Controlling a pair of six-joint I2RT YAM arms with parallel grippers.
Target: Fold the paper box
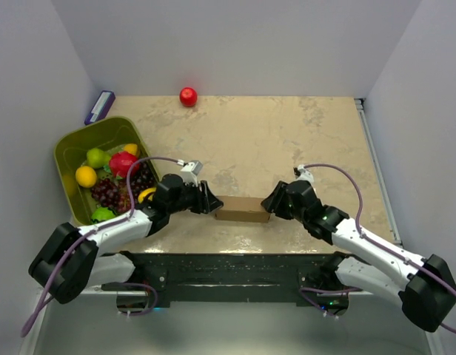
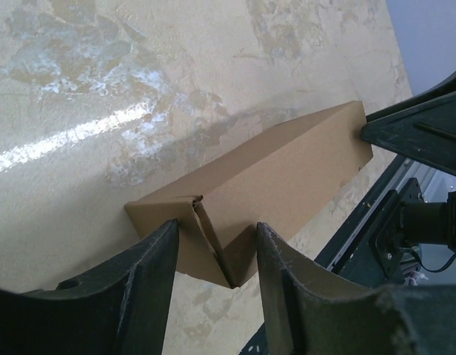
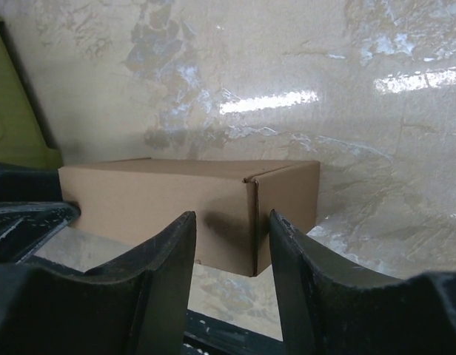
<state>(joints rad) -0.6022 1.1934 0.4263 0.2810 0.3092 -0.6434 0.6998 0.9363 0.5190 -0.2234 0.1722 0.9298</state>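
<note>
Left wrist view: left pincer (image 2: 217,231) is standing half spread, straddling the flapped end of the paper box (image 2: 287,170). The box corner is sitting in the gap and is not being pinched. In the right wrist view, right pincer (image 3: 232,218) is likewise standing half spread at the opposite end, with the corner seam showing in the gap; can't tell whether it is touching.

The box is lying as a small carton, long side left-to-right, close to the near edge of the surface (image 1: 287,133), just ahead of the black base rail (image 1: 235,270).

Olive-green bin (image 1: 91,132) is sitting at the left edge, just left of the left pincer. It is holding fruit (image 1: 123,161): a red one, green ones, an orange-yellow one, dark grapes (image 1: 109,191) and a yellow piece by its near right rim.

Red ball (image 1: 188,96) is sitting alone at the far edge, and a purple-blue block (image 1: 101,106) is lying in the far left corner.

Walls (image 1: 235,44) are closing in on the left, far and right sides. Marbled surface is showing broadly beyond the box and to its right.
</note>
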